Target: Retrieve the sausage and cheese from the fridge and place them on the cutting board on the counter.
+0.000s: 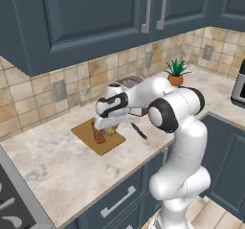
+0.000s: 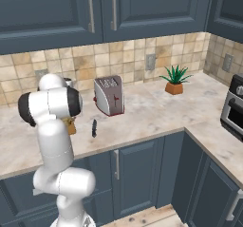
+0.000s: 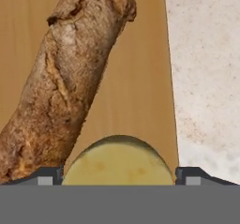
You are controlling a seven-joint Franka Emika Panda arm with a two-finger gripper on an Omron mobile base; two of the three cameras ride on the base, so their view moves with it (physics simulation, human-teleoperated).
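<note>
A: We are starting at the left: the board [image 1: 98, 138] is lying flat on the worktop [image 1: 57, 166], and our end effector [image 1: 106, 129] is hanging low over it.

B: From the hand, we are seeing the brown speckled log [image 3: 65, 78] slanting across the left of the board [image 3: 136, 78]. That is the sausage, and we are finding it in the left view too.

A: Right of the log, the cheese [image 3: 118, 162] is sitting between our two fingertips [image 3: 47, 176], one at each flank. They look to be clamped on it, though we are judging that from how snugly it fills the gap.

B: We are reading the cheese as light, fairly firm and a bit waxy, so it may slip. Its rounded sides are giving little flat to press on; gripping across the middle, as now, looks safest.

A: We are judging it to be just above the board or resting on it; we cannot tell which.

B: Further right on the worktop, a dark knife [image 2: 94, 127] is lying near the board, then the toaster [image 2: 109, 95], then the plant [image 2: 174, 80].

A: If we are releasing here, the cheese may roll toward the log.
</note>
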